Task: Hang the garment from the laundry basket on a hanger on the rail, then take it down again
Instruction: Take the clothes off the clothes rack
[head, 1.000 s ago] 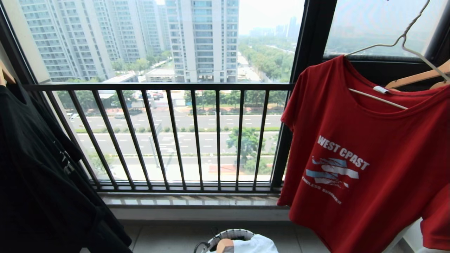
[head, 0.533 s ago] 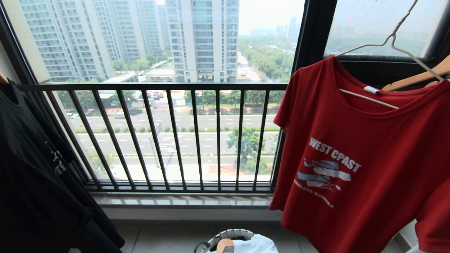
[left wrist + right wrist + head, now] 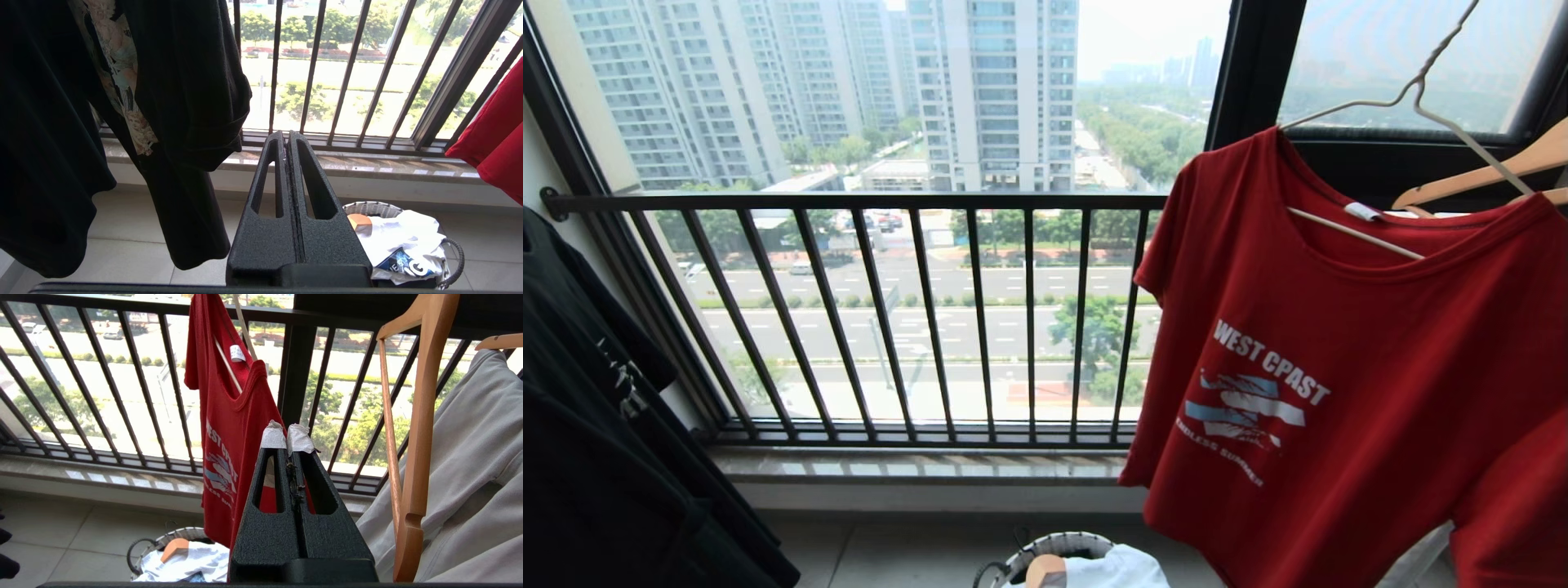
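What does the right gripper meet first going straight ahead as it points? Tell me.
Probably the red T-shirt: the shut right gripper points at its hanging edge, on the white wire hanger, with the black window post behind. Depth is unclear, so it might pass just beside the cloth.

Left gripper (image 3: 287,136) pointing level with jaws pressed together, right gripper (image 3: 286,433) nearly level, taped fingertips (image 3: 273,437) meeting.

We see open air in the middle, between the black T-shirt (image 3: 596,441) on our left and the red garment (image 3: 1347,367) on our right. The window railing (image 3: 890,310) closes off the far side. Beside the garment, a wooden hanger (image 3: 412,428) and pale grey cloth (image 3: 470,469) crowd the right gripper (image 3: 287,437).
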Robot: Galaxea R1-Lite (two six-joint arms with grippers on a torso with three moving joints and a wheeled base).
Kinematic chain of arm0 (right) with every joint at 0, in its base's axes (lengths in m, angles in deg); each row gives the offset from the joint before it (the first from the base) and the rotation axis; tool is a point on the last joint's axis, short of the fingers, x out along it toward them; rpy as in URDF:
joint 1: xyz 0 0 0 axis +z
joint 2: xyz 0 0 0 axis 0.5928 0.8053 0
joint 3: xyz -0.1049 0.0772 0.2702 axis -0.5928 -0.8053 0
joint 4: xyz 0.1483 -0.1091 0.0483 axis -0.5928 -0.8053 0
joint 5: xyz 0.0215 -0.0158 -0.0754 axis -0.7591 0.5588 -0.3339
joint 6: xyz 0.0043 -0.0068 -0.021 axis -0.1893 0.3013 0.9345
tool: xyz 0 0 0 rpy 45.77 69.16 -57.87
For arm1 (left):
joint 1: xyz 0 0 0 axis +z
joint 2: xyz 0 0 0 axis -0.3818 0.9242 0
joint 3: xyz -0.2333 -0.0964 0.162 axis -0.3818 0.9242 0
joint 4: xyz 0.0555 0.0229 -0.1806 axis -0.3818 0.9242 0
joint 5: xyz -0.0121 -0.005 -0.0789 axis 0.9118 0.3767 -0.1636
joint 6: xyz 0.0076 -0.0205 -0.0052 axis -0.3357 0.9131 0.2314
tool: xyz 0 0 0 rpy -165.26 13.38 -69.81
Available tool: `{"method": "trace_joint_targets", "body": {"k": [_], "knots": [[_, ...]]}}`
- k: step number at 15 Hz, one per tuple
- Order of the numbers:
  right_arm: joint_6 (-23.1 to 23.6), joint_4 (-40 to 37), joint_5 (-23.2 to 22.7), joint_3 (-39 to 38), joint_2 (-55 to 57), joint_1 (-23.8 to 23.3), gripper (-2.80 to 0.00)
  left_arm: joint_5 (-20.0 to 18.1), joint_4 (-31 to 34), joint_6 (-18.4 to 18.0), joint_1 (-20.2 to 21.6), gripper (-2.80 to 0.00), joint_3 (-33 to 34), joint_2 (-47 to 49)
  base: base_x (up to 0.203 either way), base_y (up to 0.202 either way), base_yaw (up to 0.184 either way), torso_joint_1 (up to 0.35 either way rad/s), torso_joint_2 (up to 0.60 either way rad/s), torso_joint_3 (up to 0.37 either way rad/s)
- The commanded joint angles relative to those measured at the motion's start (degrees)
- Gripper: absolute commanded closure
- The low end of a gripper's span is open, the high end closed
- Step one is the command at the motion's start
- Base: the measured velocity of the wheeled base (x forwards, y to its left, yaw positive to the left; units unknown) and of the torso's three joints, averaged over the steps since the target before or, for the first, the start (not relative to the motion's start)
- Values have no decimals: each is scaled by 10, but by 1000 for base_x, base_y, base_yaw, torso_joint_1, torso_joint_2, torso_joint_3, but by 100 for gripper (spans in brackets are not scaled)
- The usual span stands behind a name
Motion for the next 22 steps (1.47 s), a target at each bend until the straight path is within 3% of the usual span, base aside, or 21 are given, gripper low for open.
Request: {"method": "trace_joint_targets", "body": {"k": [1, 3, 9, 10, 16, 19, 22], "knots": [[14, -44, -13, 89, 95, 27, 0, 0, 0, 0, 0, 0, 0, 1, 0, 0, 0, 0, 0, 0], [63, -58, -19, 104, 113, 78, 0, 0, 0, 0, 0, 0, 0, 1, 0, 0, 0, 0, 0, 0], [73, -135, -19, 281, 238, 99, 0, 0, 0, 0, 0, 0, 0, 1, 0, 0, 0, 0, 0, 0], [73, -151, -18, 305, 249, 99, -280, 1, 0, 0, 0, 0, 0, 1, 0, 0, 0, 0, 0, 0], [75, -180, -13, 365, 311, 90, -280, 1, 0, 0, 0, 0, 0, 1, 0, 0, 0, 0, 0, 0], [72, -96, -18, 365, 348, 56, -280, 1, 0, 0, 0, 0, 0, 1, 0, 0, 0, 0, 0, 0], [71, -89, -17, 362, 361, 52, -280, 1, 0, 0, 0, 0, 0, 1, 0, 0, 0, 0, 0, 0]]}}
